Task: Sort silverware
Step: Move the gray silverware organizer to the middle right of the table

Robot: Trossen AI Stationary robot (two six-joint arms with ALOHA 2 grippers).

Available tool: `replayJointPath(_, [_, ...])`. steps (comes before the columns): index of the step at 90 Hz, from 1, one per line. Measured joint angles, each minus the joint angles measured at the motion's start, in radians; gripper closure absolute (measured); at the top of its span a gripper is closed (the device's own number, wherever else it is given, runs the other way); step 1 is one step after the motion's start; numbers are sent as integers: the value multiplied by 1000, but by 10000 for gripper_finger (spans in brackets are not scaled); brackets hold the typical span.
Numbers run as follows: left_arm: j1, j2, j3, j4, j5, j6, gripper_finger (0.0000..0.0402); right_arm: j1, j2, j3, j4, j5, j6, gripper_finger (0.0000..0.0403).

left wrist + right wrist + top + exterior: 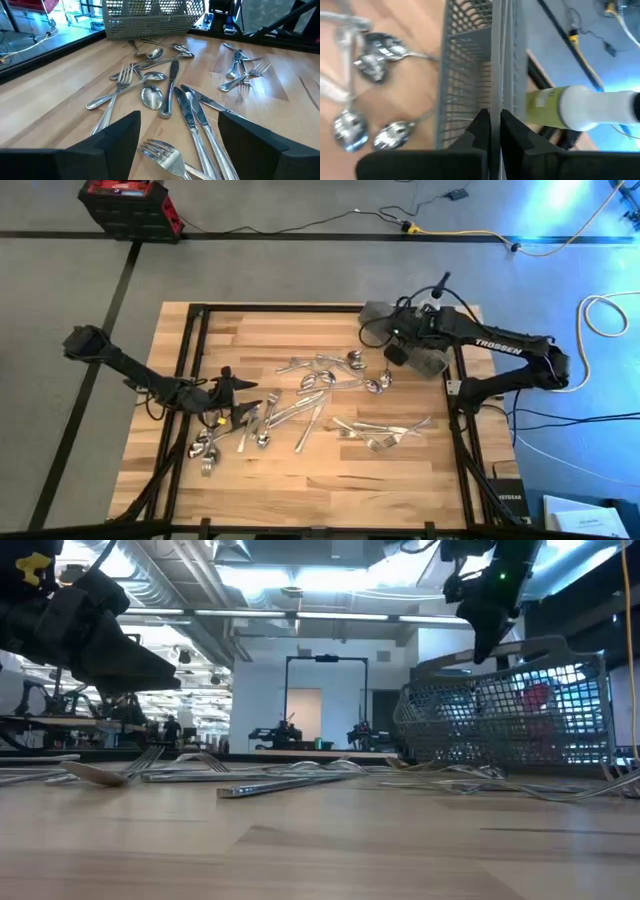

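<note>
A butcher-block table (300, 480) carries the scene, both dark arms reaching in over it. At its far right corner sits the gray wire-mesh basket (510, 720), with the right gripper (495, 125) poised directly above its rim, fingers pinched nearly together on the rim itself. A white-and-yellow bottle (580, 107) lies just beyond the basket. Across the middle of the table the silverware (320, 395) lies scattered in loose clusters of forks, spoons and knives. The left gripper (177, 142) hovers low over the left-hand cluster, fingers spread wide apart, a fork (167, 155) lying between them.
</note>
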Motion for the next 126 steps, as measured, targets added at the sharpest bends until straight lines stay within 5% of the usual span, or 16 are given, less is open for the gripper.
replayJointPath(68, [0,0,0,-2,0,-3,148,32,2,64,-4,-78,-2,400])
replayJointPath(126, [0,0,0,-3,0,-3,148,33,-58,70,61,-294,-21,400])
